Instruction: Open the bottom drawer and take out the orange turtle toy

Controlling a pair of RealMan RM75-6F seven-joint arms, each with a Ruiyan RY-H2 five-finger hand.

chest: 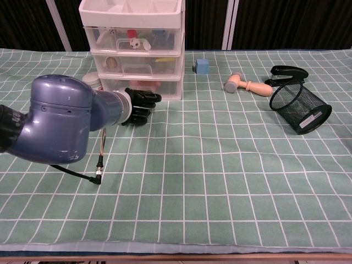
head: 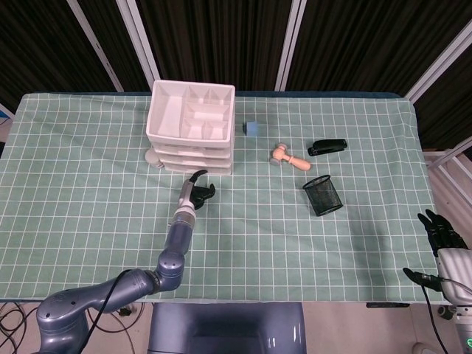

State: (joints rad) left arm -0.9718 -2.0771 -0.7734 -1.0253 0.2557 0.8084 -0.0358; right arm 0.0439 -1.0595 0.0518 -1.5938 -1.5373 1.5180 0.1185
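now my left robot hand (chest: 140, 104) is low over the green checked surface (head: 88, 192), just in front of the bottom drawer (chest: 140, 87) of the white drawer unit (head: 193, 125), near the middle left of the chest view. its fingers are curled and hold nothing; i cannot tell if they touch the drawer. the drawer is closed, and something orange, maybe the orange turtle toy (chest: 144, 84), shows through its clear front. my right robot hand (head: 441, 230) is at the lower right edge of the head view, off the surface, fingers apart and empty.
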